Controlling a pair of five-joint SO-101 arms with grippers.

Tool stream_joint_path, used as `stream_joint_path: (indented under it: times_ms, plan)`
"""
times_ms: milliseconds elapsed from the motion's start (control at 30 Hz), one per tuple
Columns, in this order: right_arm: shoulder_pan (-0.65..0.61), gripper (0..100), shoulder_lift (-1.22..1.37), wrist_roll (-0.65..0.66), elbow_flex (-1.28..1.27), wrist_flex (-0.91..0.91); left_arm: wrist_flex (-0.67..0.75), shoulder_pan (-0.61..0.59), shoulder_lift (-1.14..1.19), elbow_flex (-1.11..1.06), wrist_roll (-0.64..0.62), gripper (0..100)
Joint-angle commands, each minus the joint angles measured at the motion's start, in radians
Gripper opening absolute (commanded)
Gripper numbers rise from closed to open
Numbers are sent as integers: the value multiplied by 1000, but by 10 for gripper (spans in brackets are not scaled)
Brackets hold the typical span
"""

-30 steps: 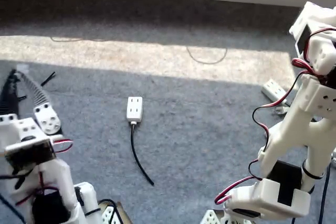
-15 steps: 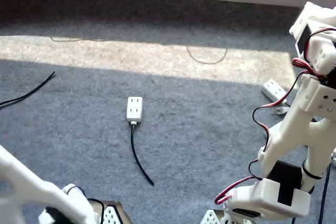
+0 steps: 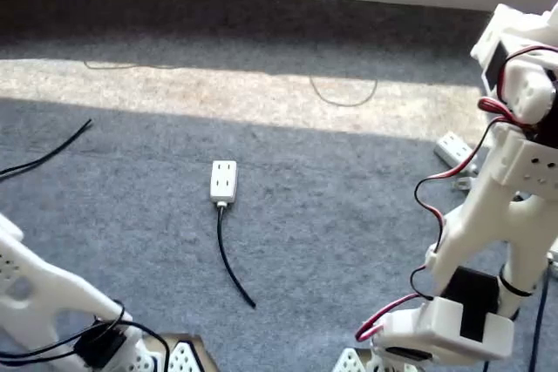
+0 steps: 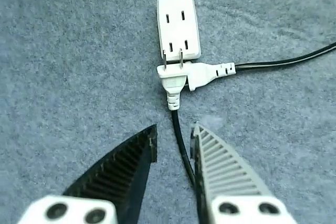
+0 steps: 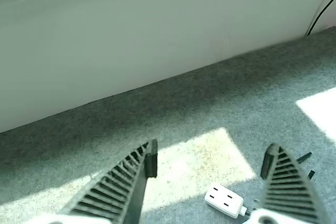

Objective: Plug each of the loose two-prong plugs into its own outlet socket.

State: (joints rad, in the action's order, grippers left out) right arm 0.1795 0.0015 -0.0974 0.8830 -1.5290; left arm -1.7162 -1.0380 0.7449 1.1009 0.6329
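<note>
Grey carpet (image 3: 331, 215) carries every item, and a white wall (image 5: 157, 40) closes the background.

1. Hidden or unclear. In the left wrist view, the black lead of the outlet block (image 4: 178, 24) is cut off by the frame edge. The prongs of the crosswise plug (image 4: 207, 73) are covered, so I cannot tell how they sit. Moulded detail on the plug bodies is too small for me to read. In the high view, the right arm (image 3: 488, 215) partly hides a side block (image 3: 453, 147).

2. Orientation. The two-prong plug (image 4: 172, 81) lies at the outlet block's end opposite its lead. Its long axis is in line with the block, and its prongs point at the block and touch its edge without being seated. The crosswise plug touches it, at right angles. The centre block (image 3: 224, 179) points lengthwise toward the wall and trails a black cord (image 3: 228, 267).

3. Tools. The left tool (image 4: 174, 132) is released and sits near the two-prong plug, astride its cable (image 4: 181, 150). The right tool (image 5: 211, 158) is released wide and held high, with a far block (image 5: 224, 201) on the carpet beyond it.
</note>
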Motion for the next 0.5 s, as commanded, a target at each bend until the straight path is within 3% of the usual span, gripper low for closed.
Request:
stream_joint_path:
  times_ms: [0, 267, 467]
  plan:
    - [-16, 313, -39, 8, 39, -4, -8, -15, 182, 228, 11, 120]
    - [-16, 313, -38, 8, 39, -4, 43, -56, 415, 487, 12, 120]
    - [-16, 313, -38, 8, 39, -4, 132, -88, 522, 541, 8, 120]
